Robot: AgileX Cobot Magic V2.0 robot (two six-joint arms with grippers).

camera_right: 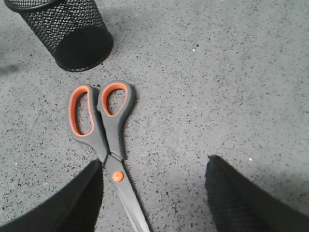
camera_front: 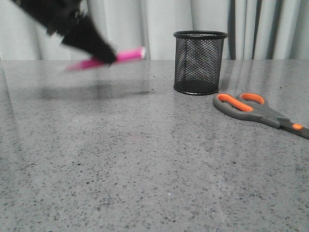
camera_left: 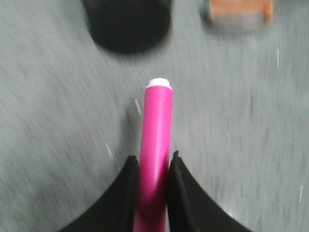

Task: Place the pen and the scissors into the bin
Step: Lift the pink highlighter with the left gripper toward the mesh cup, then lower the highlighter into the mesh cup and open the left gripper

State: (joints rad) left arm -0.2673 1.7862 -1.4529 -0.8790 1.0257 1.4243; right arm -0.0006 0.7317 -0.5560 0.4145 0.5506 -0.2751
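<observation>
Gripping the slim bright pink pen (camera_front: 108,60) above the grey speckled stone counter (camera_front: 145,164), the left gripper (camera_front: 104,54) shows in the front view as a blurred black shape at about 10 o'clock of the frame. In the left wrist view its two black fingers (camera_left: 181,193) press on either side of the pink barrel, and the small white end (camera_left: 159,82) of the pen points away from the wrist, toward a dark blurred round shape that is the small round black wire-mesh bin (camera_left: 128,24). The pen lies nearly level in the air, clear of the counter, with a soft shadow under it (the whole view is smeared, so finer detail cannot be told).

The bin (camera_front: 199,63) stands upright on the counter at about 1 o'clock of the front view, well apart from the held pen.

The scissors with grey handles lined orange (camera_front: 256,110) lie flat on the counter at about 4 o'clock from the bin, near it but not touching, blades shut and running off toward the frame's edge.

The right gripper (camera_right: 154,193) hangs over the scissors with its fingers (camera_right: 241,198) spread wide and holding nothing; one dark finger sits just beside the orange pivot dot (camera_right: 116,176), the other well off to the far side over bare counter.
</observation>
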